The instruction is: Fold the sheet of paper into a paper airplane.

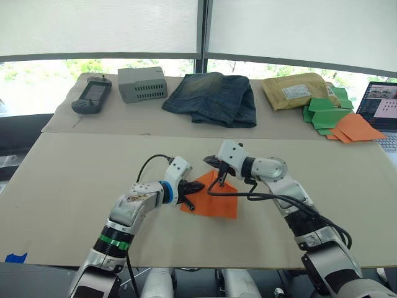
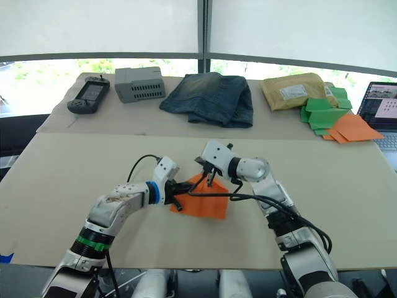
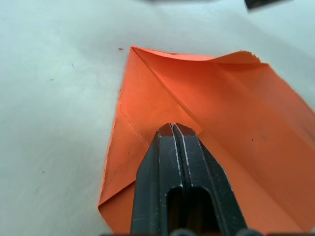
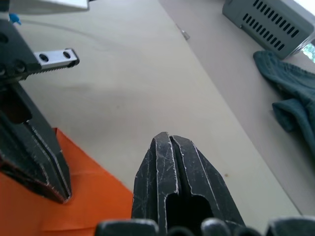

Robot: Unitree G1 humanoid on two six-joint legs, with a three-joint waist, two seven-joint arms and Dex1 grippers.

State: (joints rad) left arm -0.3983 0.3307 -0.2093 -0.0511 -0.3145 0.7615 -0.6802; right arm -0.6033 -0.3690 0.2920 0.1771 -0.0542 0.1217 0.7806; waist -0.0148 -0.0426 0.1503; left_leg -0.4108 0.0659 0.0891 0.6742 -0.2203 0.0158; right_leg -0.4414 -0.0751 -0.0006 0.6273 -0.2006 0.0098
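- Left eye view: left gripper (image 1: 191, 200) nearest, fingers pressed together, tips on the left edge of the sheet of paper (image 1: 214, 198), which lies partly folded on the near table (image 1: 74, 186) between both arms. Right gripper (image 1: 222, 179) tips at the sheet's far corner. Far table: handheld device (image 1: 92, 95), grey box (image 1: 142, 84), jeans (image 1: 214, 97), tan envelope (image 1: 296, 90), green paper pieces (image 1: 327, 112), orange folded pieces (image 1: 355, 128), laptop (image 1: 383, 110).
- Left wrist view: fingers shut flat, resting on the orange sheet, diagonal crease beside them.
- Right wrist view: own fingers closed together, nothing pinched, just above the sheet's corner; left gripper's tip touching the sheet nearby.
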